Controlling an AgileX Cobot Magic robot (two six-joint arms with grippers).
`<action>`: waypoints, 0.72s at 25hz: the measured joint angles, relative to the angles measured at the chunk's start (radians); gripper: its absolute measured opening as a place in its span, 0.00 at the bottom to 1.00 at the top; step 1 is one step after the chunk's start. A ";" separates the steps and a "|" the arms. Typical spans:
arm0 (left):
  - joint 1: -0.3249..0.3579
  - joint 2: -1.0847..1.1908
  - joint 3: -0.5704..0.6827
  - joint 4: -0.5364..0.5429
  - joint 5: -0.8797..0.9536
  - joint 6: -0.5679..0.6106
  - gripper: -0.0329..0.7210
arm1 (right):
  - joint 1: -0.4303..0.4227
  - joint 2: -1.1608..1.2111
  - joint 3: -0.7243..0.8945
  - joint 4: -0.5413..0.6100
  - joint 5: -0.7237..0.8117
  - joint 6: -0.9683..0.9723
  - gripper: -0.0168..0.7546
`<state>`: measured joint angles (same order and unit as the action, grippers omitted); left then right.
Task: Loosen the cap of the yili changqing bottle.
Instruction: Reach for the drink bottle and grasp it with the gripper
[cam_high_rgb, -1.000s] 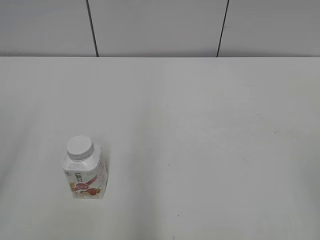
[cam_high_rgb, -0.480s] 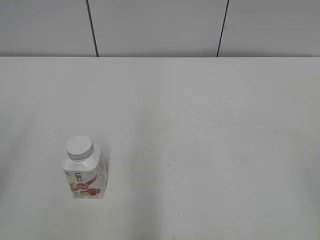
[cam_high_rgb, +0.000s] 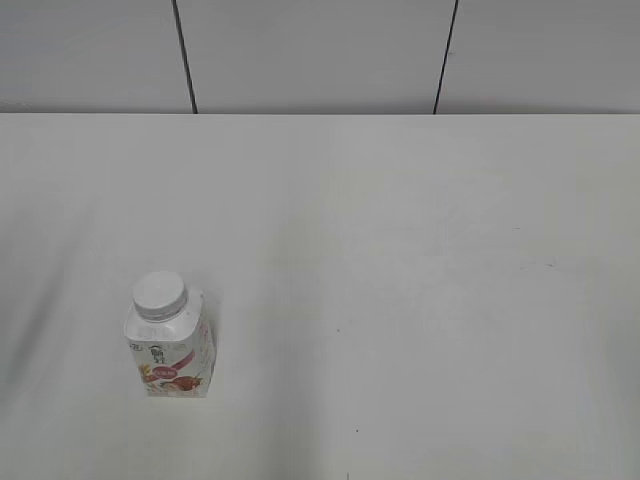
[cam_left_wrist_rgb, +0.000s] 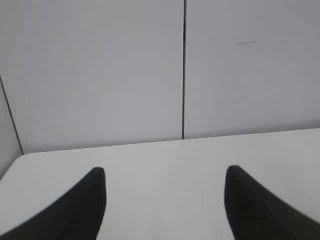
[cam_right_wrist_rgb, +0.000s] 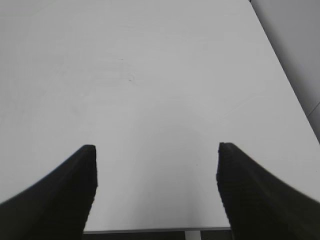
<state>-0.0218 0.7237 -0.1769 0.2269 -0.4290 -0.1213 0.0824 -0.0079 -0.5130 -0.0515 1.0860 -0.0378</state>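
Upright strawberry-labelled bottle (cam_high_rgb: 170, 350), white cap (cam_high_rgb: 159, 294)

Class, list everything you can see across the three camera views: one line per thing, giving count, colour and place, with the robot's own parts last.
bottle: one, white with a strawberry label, upright on the table's front left in the exterior view.
cap: one, white, on the bottle's neck.
table: one, white, filling most of each view.
wall: pale grey panels with dark seams, behind the table.
left gripper: one, black fingers apart, nothing between them.
right gripper: one, black fingers apart, above bare table.
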 joint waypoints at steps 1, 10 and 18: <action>0.000 0.017 0.000 0.022 -0.006 -0.030 0.65 | 0.000 0.000 0.000 0.000 0.000 0.000 0.78; -0.152 0.129 0.050 0.142 -0.133 -0.170 0.65 | 0.000 0.000 0.000 0.000 0.000 0.000 0.78; -0.298 0.188 0.102 0.234 -0.201 -0.174 0.65 | 0.000 0.000 0.000 0.000 0.000 0.000 0.78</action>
<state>-0.3197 0.9113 -0.0747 0.4606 -0.6298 -0.2958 0.0824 -0.0079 -0.5130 -0.0515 1.0860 -0.0378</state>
